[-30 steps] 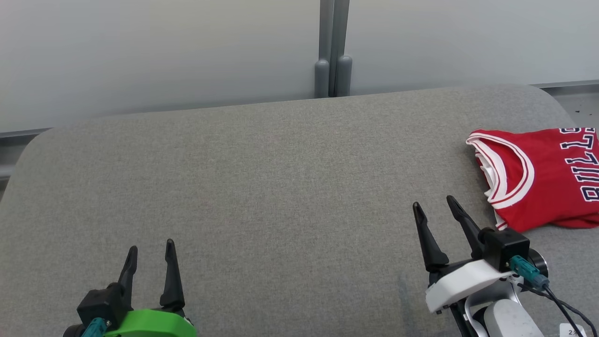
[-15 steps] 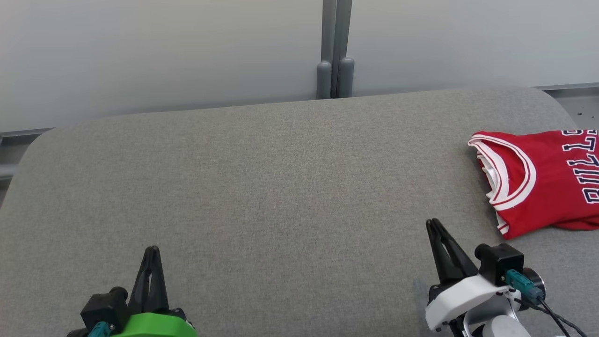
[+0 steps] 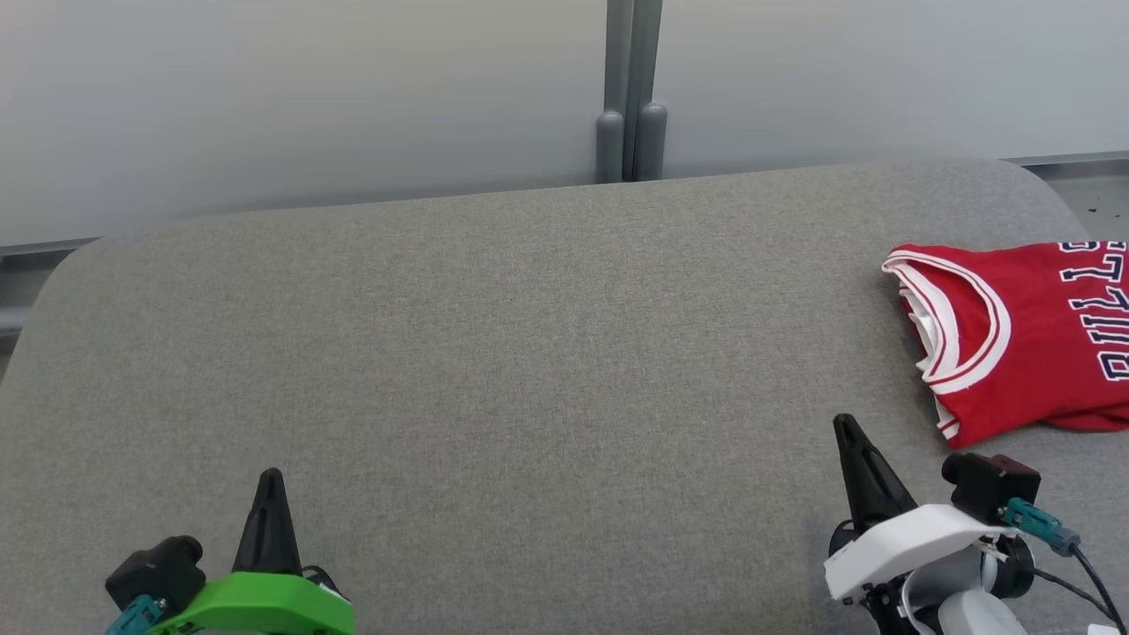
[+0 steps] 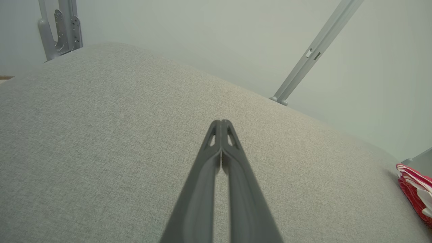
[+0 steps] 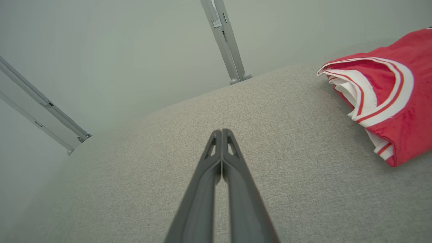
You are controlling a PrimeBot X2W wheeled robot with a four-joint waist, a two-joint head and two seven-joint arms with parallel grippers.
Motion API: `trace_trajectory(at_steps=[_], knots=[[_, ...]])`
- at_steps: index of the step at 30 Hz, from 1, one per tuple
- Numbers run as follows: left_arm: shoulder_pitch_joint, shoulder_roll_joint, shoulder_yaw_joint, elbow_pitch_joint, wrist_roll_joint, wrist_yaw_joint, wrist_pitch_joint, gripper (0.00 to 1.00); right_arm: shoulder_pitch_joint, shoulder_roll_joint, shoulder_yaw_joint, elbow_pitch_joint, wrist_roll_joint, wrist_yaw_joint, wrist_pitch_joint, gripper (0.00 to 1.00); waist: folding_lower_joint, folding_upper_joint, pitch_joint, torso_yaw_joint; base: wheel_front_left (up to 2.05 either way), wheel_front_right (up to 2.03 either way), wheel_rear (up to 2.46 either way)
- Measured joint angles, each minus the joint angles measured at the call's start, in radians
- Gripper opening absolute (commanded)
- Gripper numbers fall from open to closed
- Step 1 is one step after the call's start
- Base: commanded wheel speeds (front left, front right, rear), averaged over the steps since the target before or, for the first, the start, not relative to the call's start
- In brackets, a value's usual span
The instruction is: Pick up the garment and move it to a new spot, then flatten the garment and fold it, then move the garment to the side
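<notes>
A folded red jersey (image 3: 1014,335) with white-and-red trim and dark block lettering lies on a grey padded surface (image 3: 529,353). In the head view it sits up and to the right of the right gripper (image 3: 847,428), near it but not touching, and runs off that view's right edge. Its layered neckline faces the gripper.

The right gripper, on a white mount, has its two dark fingers pressed together to a single point and holds nothing. The right wrist view shows the right gripper (image 5: 221,131) closed above bare fabric, with the jersey (image 5: 388,101) to its upper right.

Well across the surface to that gripper's left, the left gripper (image 3: 270,481), on a green mount, likewise has its fingers closed tip to tip and is empty. In the left wrist view the jersey's stacked edge (image 4: 415,192) shows at the far right, well apart from the fingers.

Beyond both grippers, past the surface's rounded far edge, a pale wall panel (image 3: 309,106) is split by a grey upright post (image 3: 628,88).
</notes>
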State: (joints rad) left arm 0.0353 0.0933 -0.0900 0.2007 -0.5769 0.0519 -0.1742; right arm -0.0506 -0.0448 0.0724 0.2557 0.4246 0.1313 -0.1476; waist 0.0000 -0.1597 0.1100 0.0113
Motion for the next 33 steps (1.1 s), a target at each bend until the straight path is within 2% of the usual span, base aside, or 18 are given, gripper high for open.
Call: trace_trajectory(at_steps=[33], knots=[[-0.094,-0.017,0.085,0.033,-0.421,-0.052,0.122,0.00,-0.058,-0.006,-0.075,0.026,0.489,-0.001,0.095,0.00,0.0000,-0.0003,0.014,-0.003,0.00,0.00,0.00]])
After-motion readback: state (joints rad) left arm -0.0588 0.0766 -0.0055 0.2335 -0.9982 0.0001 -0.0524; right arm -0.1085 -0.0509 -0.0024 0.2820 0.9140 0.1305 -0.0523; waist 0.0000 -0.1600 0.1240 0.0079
